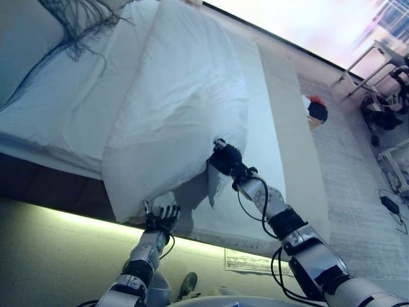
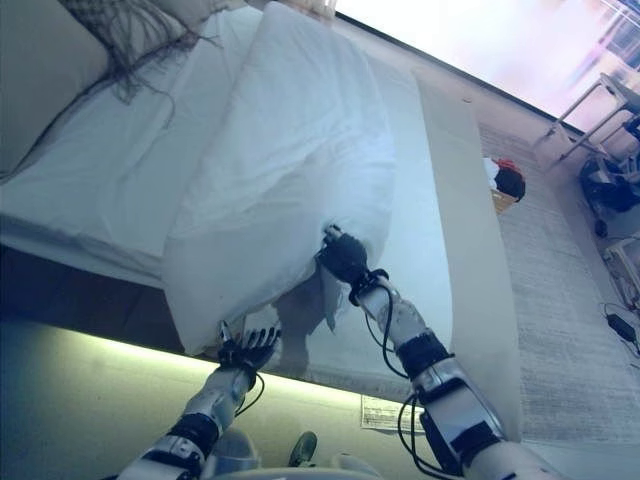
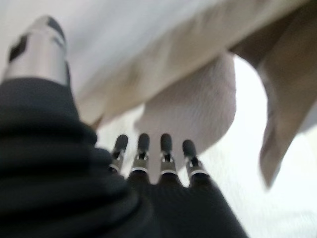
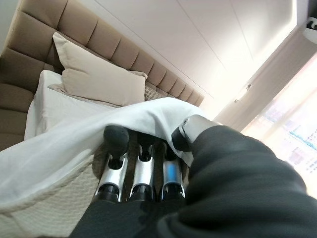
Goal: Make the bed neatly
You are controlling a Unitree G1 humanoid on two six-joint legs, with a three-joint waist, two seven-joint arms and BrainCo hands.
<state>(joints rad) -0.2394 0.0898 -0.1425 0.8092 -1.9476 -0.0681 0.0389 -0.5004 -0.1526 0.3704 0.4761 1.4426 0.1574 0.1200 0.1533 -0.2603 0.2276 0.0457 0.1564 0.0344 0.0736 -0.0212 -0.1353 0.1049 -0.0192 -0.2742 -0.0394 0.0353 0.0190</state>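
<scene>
Under the right hand [image 1: 225,157] a white rumpled duvet [image 1: 179,109] hangs lifted off the bed, its edge pinched between thumb and curled fingers; the right wrist view shows the cloth draped over the dark fingertips [image 4: 116,135]. Left hand [image 1: 161,219] sits below the duvet's near corner, fingers straight and spread, nothing held; a loose white fold dangles just past its fingertips in the left wrist view. Beyond the right hand: beige square pillow [image 4: 99,79] against the tan tufted headboard [image 4: 94,49], white sheeted mattress [image 1: 268,128] bare alongside the duvet. Step in hand, by my read: gathering the duvet's near edge to spread it. Next move likely calls for the left hand to close on the hanging corner, then both hands pull the edge out flat and even across the mattress.
</scene>
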